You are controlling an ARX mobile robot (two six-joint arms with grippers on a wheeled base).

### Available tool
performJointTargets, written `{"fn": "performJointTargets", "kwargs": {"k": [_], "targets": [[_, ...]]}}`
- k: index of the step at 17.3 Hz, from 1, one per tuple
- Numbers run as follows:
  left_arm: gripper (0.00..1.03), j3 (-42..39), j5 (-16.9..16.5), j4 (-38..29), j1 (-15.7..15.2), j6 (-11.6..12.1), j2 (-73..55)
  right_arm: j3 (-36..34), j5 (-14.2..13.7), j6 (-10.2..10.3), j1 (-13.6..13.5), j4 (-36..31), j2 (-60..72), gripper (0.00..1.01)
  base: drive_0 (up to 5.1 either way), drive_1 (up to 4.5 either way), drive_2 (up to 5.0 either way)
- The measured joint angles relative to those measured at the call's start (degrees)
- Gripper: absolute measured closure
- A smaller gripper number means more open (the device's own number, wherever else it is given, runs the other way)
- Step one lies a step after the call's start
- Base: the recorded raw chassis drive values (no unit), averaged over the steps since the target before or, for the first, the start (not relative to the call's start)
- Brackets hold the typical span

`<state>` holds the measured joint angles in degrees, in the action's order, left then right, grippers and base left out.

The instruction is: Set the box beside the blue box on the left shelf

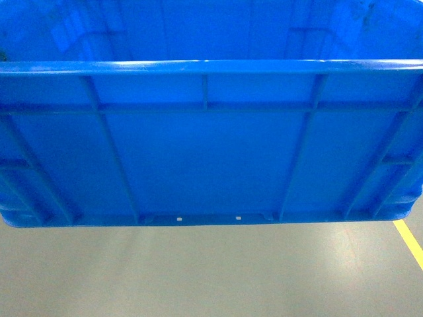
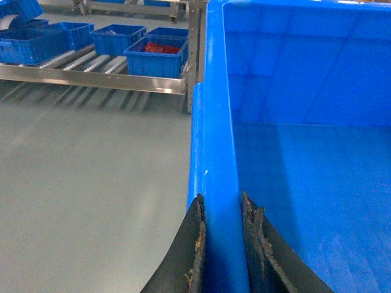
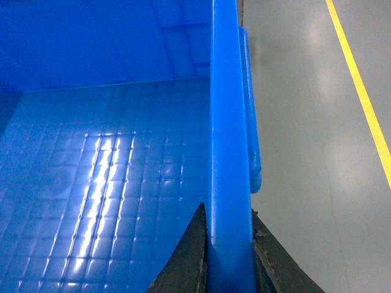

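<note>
In the head view we see the box (image 1: 211,152) filling nearly the whole picture, its ribbed side wall facing us and its bottom edge hanging clear above the grey floor (image 1: 198,271). A yellow line (image 1: 410,243) runs on the floor below the box's lower right corner. Neither gripper shows here.

In the left wrist view our left gripper (image 2: 223,244) straddles the box's side rim: one worn black finger (image 2: 189,250) presses the outside of the wall, the other the inside, closed tight on the plastic. Beyond the box's far corner stands a metal roller shelf (image 2: 91,73) carrying smaller blue bins (image 2: 116,38), one with red contents (image 2: 160,47).

In the right wrist view our right gripper (image 3: 229,250) clamps the opposite rim likewise, a finger (image 3: 189,256) inside against the wall and one outside. The box's gridded bottom lies to the inside.
</note>
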<state>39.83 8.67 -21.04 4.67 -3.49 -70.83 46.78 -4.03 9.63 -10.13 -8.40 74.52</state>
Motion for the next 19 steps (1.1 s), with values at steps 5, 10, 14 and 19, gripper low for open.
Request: {"fn": "performJointTargets", "kwargs": {"k": [5, 10, 14, 19], "targets": [[0.92, 0.0, 0.0, -0.2, 0.0, 0.0, 0.1, 0.0, 0.0, 0.0, 0.0, 0.0, 0.0, 0.92, 0.0, 4.09, -4.0], [0.92, 0.0, -0.1, 0.0, 0.0, 0.0, 0.1, 0.0, 0.0, 0.0, 0.0, 0.0, 0.0, 0.92, 0.1, 4.11, -4.0], [0.92, 0.0, 0.0, -0.1, 0.0, 0.0, 0.1, 0.0, 0.0, 0.0, 0.0, 0.0, 0.0, 0.92, 0.0, 4.03, -4.1], [0.92, 0.0, 0.0, -0.2, 0.0, 0.0, 0.1, 0.0, 0.0, 0.0, 0.0, 0.1, 0.0, 0.92, 0.0, 4.0, -4.1]]}}
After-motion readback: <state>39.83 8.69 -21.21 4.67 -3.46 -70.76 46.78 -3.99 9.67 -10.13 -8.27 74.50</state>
